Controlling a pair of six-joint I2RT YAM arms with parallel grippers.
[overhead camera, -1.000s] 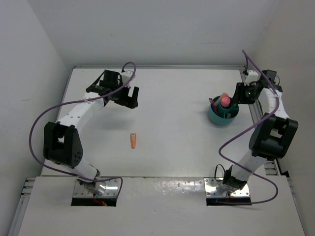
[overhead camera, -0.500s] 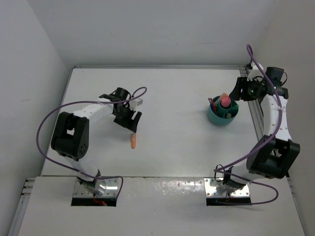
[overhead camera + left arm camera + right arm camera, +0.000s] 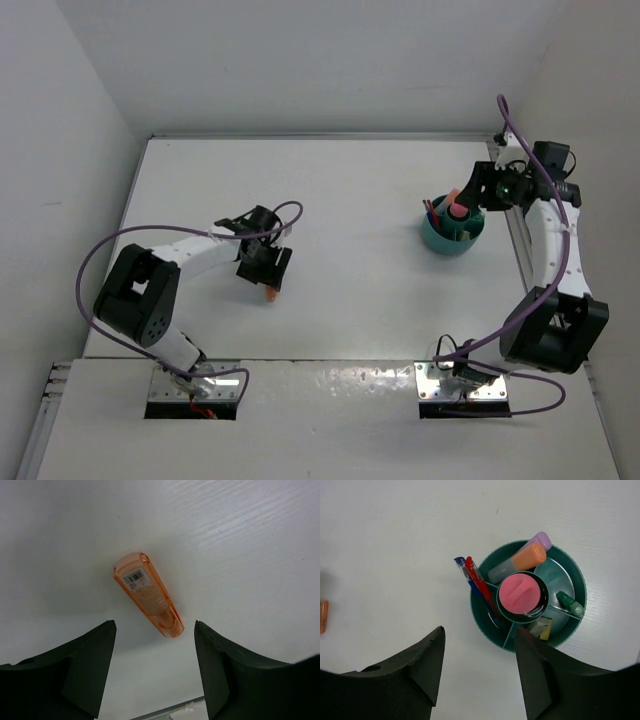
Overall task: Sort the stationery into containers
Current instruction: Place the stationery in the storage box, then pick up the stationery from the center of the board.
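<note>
**A:** Where is the orange stub [image 3: 147,595]?

**B:** It lies flat on the white tabletop [image 3: 250,540], left of centre. It sits at a slant, with its barcode label facing up.

**A:** And the left gripper [image 3: 154,627]?

**B:** It hangs right over the stub. The jaws are spread, one to each side of the stub's nearer end, and neither touches it. They hold nothing.

**A:** What about the far right?

**B:** The teal cup [image 3: 572,565] stands there near the tabletop's right edge, and it is split into compartments. The pink-red marker [image 3: 519,593] stands upright in the round middle one. The dark-blue pen [image 3: 465,569] and the red pen [image 3: 479,582] lean out together on one side. An orange-capped highlighter [image 3: 517,562] rests beside a lilac one [image 3: 542,540] in another section. A mint-green stub [image 3: 569,603] sits opposite the pens.

**A:** Is the right gripper [image 3: 480,632] gripping any of that?

**B:** No. It is poised above the cup with its jaws released and wide apart, and there is nothing between them.
</note>
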